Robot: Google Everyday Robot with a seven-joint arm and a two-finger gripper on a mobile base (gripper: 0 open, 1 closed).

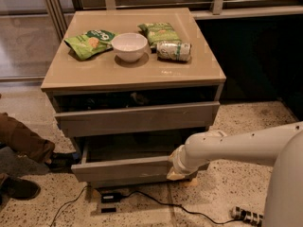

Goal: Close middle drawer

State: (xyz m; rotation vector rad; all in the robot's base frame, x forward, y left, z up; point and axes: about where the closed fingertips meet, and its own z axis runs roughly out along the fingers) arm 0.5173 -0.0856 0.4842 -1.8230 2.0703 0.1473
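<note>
The middle drawer [118,169] is a grey wood-grain drawer with a plain front. It stands pulled out of the cabinet, and its dark inside shows behind the front panel. My gripper [179,174] is at the right end of that front panel, low down, at the end of my white arm, which reaches in from the right. The gripper's tip is partly hidden against the panel. The drawer above [137,118] has a taller front and stands slightly open.
The cabinet top [94,74] holds a white bowl [129,46], two green chip bags [90,42] [158,32] and a can [173,51] on its side. A person's leg and shoes [19,143] are at the left. A black cable and adapter [109,197] and a power strip [246,215] lie on the floor.
</note>
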